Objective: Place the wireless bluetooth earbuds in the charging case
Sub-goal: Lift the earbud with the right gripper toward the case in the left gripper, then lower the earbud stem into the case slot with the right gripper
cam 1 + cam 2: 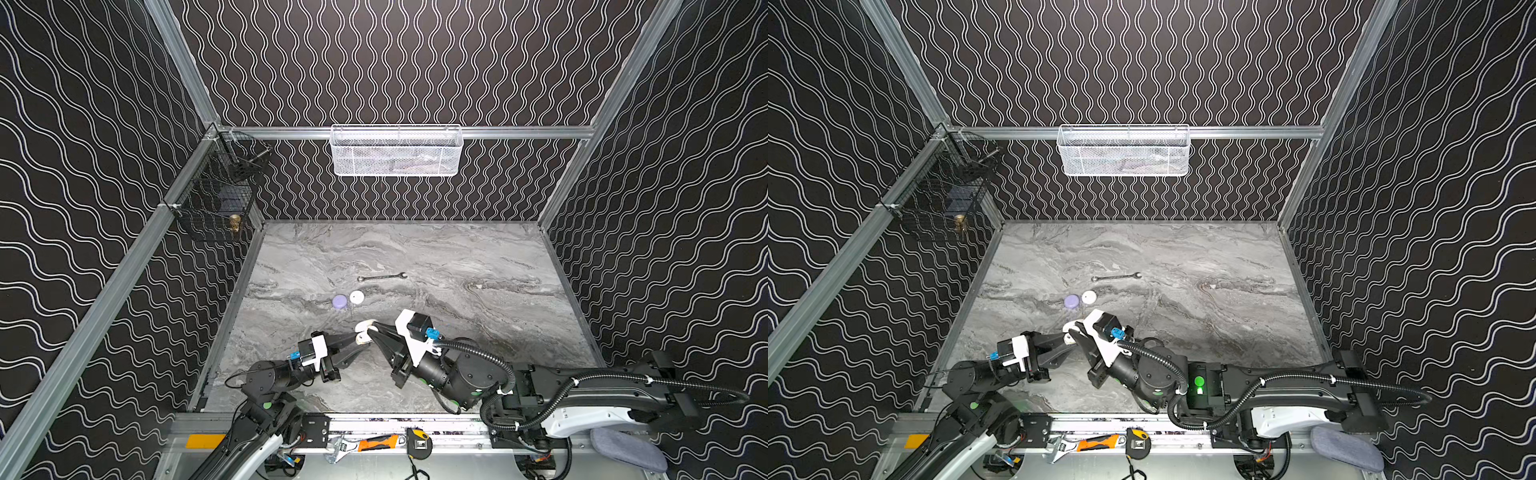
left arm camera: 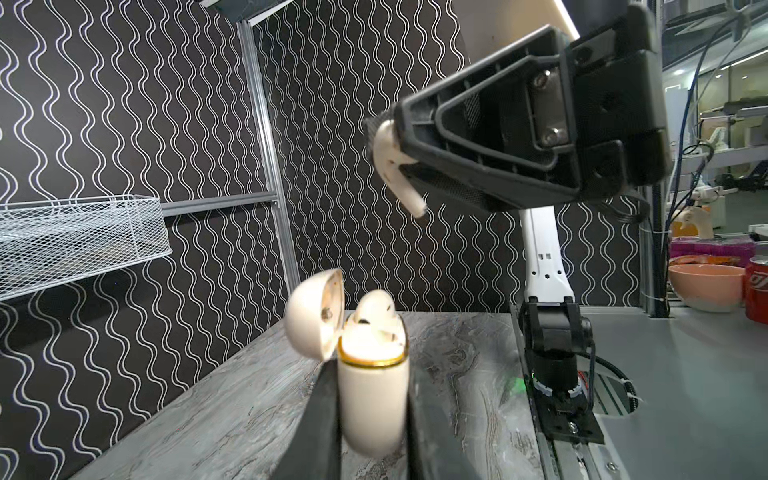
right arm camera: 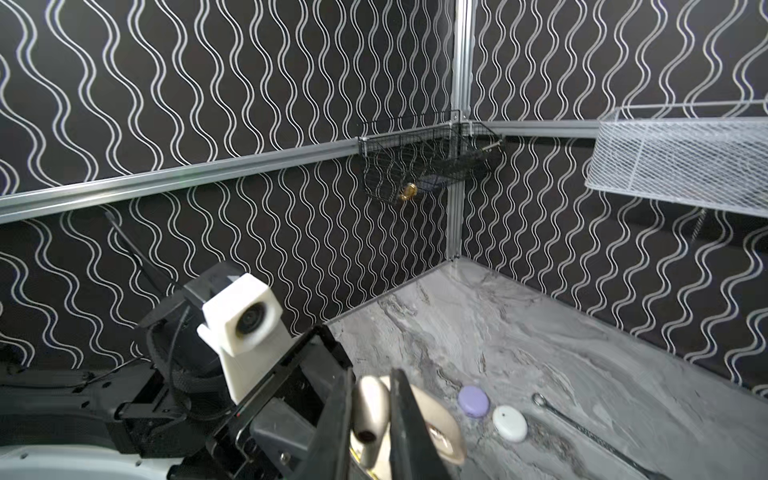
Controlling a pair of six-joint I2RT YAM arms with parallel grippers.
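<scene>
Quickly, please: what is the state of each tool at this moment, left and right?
Left tool: closed, holding the open charging case.
Right tool: closed, holding a cream earbud.

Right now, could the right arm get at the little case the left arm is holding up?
Probably yes. The right gripper, shut on an earbud, hangs close by the case; its lid is swung open and nothing lies between them.

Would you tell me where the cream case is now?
In both top views the case is at the table's front middle, gripped by the left hand, with the right hand holding an earbud beside it.
</scene>
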